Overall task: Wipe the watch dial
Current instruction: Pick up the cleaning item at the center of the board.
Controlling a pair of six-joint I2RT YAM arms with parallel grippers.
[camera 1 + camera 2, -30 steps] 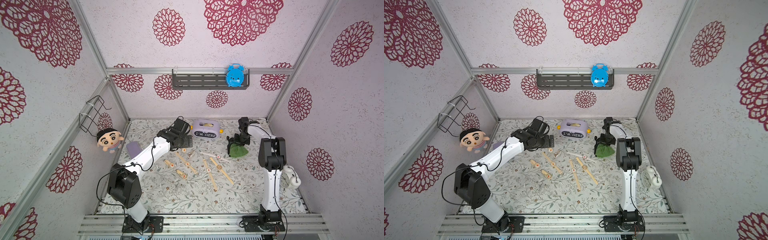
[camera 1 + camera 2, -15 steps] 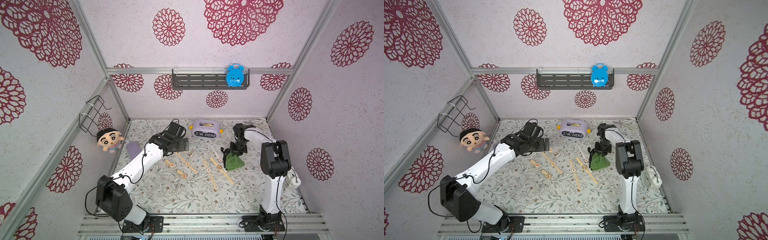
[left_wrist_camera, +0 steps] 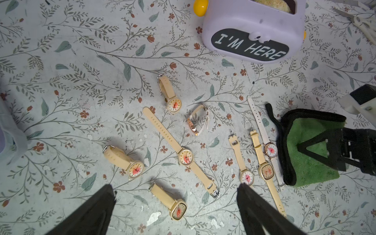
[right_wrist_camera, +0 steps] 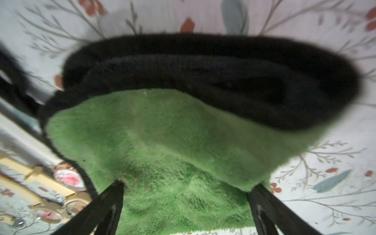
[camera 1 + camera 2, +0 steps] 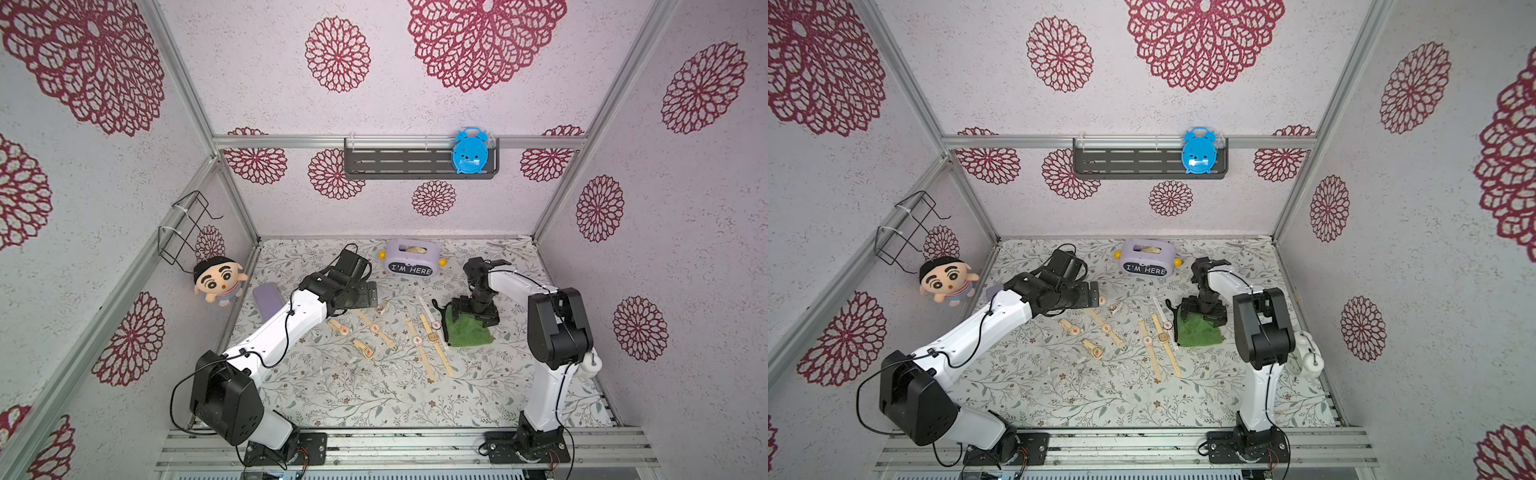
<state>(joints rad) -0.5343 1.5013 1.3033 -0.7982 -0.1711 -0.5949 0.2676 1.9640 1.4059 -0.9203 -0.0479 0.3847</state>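
- R gripper (image 4: 186,203) is standing w/ jaws spread wide over the green cloth (image 4: 162,142). Nothing is being pinched. The fingertips (image 4: 114,195) are prob. touching the pile, but blur is hiding the contact.
- Green cloth is lying flat on the floral mat (image 5: 374,395), its black-trimmed edge facing the watches.
- White-strap watch (image 3: 270,150) is lying dial-up, just beside that black trim. A square-dial tan watch (image 3: 265,172) is lying right next to it on the side away from the cloth.
- L gripper (image 3: 176,185) is hovering w/ jaws spread above the watch cluster, holding nothing. Another square tan watch (image 3: 179,209) is showing between its fingers.
- Round-dial tan watches (image 5: 374,328) are lying scattered between the two grippers, so the mat's middle is crowded.
- Open mat is running from the watches to the front rail (image 5: 395,440), and on the cloth's side toward the R arm.
- White alarm clock (image 5: 1304,357) is sitting by the R-side wall, near the R arm's elbow.
- Purple "I'M HERE" toaster toy (image 5: 411,259) is standing toward the back wall, well apart from the watches. Scissors (image 3: 358,20) are lying in the far R corner.
- Plush doll (image 5: 218,280) and wire basket (image 5: 183,226) are hanging on the L wall.
- Blue alarm clock (image 5: 469,150) is sitting on the back-wall shelf (image 5: 399,164).
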